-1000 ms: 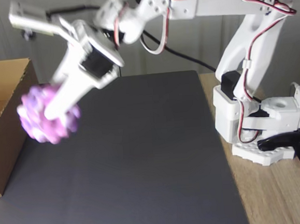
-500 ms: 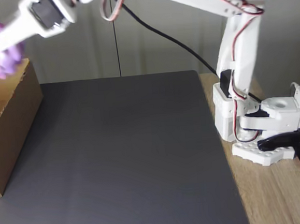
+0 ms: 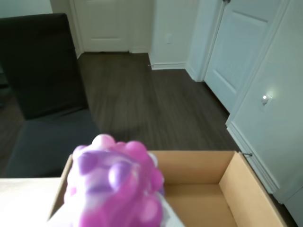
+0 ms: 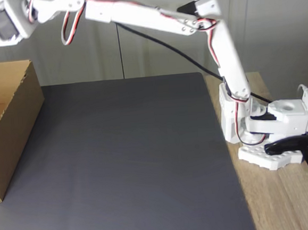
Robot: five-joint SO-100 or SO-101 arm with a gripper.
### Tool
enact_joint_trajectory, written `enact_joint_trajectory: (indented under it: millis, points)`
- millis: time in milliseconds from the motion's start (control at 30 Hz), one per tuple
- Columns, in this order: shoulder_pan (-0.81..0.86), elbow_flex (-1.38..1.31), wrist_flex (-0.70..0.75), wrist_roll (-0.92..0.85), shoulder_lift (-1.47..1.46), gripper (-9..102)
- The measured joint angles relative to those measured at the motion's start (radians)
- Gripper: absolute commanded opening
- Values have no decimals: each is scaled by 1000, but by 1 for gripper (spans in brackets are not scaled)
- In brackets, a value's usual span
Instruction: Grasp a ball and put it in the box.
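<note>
Arm [image 4: 162, 18] stretched out at full reach toward the box [image 4: 12, 113], gripper [image 3: 156, 215] clamped on the pink-and-purple ball [image 3: 113, 189], ball held above the open box [image 3: 222, 189] near its left wall in the wrist view, black mat [image 4: 125, 160] bare.

Bumpy rubbery ball [image 3: 113, 189], matt brown cardboard box [image 3: 241, 189], white plastic arm [image 4: 151, 16]

A dark mat [image 4: 131, 159] is lying over a wooden table [image 4: 289, 200]; white doors [image 3: 236, 52] are bordering dark flooring [image 3: 142, 104].
</note>
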Motion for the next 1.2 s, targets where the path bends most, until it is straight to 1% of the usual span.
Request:
enact_joint_trajectory:
  millis: [200,400,467,600,733,867,967,1067,1200]
  points:
    - [18,0,-173,6,-121,12]
    - [34,0,-261,6,-202,17]
    - [44,0,-273,9,-218,23]
    - [61,0,-293,12,-242,38]
    - [71,0,-299,12,-250,43]
    - [75,0,-299,12,-249,42]
    - [78,0,-299,18,-249,39]
    - [78,0,-268,31,-249,32]
    - [77,0,-164,44,-238,16]
